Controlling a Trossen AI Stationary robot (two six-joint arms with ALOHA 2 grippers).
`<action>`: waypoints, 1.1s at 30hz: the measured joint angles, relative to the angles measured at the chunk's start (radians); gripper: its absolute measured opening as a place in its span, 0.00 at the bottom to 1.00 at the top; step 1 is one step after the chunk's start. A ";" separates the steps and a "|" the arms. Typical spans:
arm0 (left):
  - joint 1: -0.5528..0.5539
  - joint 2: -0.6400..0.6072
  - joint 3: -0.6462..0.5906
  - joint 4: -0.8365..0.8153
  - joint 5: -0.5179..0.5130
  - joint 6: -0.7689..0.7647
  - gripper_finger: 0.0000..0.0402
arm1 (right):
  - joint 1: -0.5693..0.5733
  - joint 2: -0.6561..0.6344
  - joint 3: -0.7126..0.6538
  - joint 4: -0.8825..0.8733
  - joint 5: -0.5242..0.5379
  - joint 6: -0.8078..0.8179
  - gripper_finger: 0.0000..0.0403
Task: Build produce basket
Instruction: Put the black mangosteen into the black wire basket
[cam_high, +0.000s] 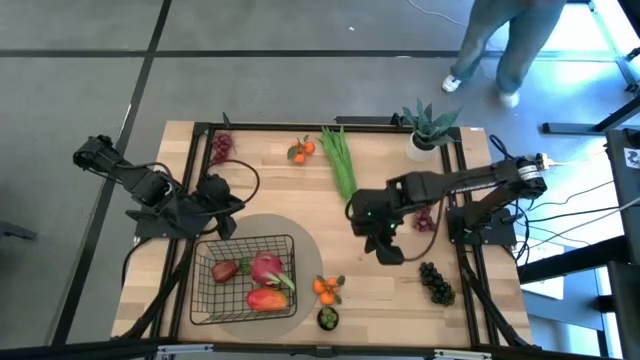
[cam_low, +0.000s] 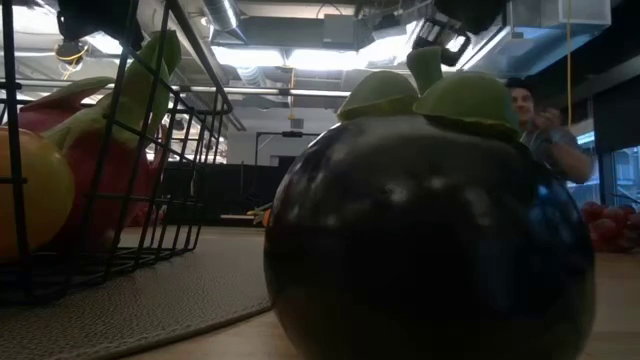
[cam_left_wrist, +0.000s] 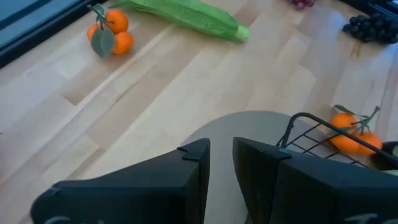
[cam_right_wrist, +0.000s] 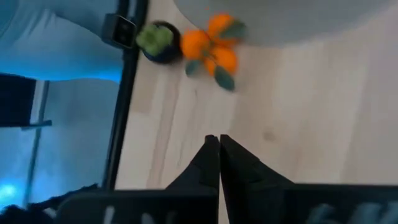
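Left gripper (cam_high: 222, 222): hovering at the far rim of the basket, dark fingers (cam_left_wrist: 193, 168) parted by a narrow gap, nothing between them.
Right gripper (cam_high: 390, 252): over bare wood right of centre, fingers (cam_right_wrist: 211, 155) pressed shut, empty.
Square black wire-mesh basket (cam_high: 205, 300): sitting on a round grey woven mat (cam_high: 300, 245), directly under and just ahead of the left fingers.
Inside the basket: pink dragon fruit (cam_high: 267, 269), red-orange mango (cam_high: 266, 298), small dark red fruit (cam_high: 225, 270).
Long green bunch of stalks (cam_high: 340, 162): lying on the light wooden tabletop (cam_high: 390, 290), beyond both pairs of fingers, between the two arms.
Far tangerines with leaves (cam_high: 302, 150): just beside the green bunch, well ahead of the left fingers.
Near tangerines with leaves (cam_high: 327, 288): at the mat's edge, between basket and right fingers, ahead of the shut fingers in the right wrist view.
Round dark mangosteen with green cap (cam_high: 328, 318): just beside the near tangerines, filling the low view.
Dark grape bunch (cam_high: 436, 281): just to the outer side of the right fingers.
Red grape bunch (cam_high: 221, 147): far left corner, well beyond the left fingers.
Second red bunch (cam_high: 425, 218): near the right arm, partly hidden.
Spiky green plant in white pot (cam_high: 428, 130): far right corner.
Person (cam_high: 505, 45): standing on the floor beyond the tabletop.
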 joint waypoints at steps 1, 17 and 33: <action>0.000 0.000 0.000 0.000 0.003 0.000 0.15 | 0.008 0.000 -0.011 0.036 -0.001 -0.015 0.00; 0.000 0.000 0.000 -0.026 0.089 0.026 0.15 | 0.073 0.000 -0.124 0.373 0.032 0.115 0.07; -0.001 0.000 0.000 -0.026 0.091 0.027 0.15 | 0.168 0.129 -0.125 0.442 0.077 0.017 0.29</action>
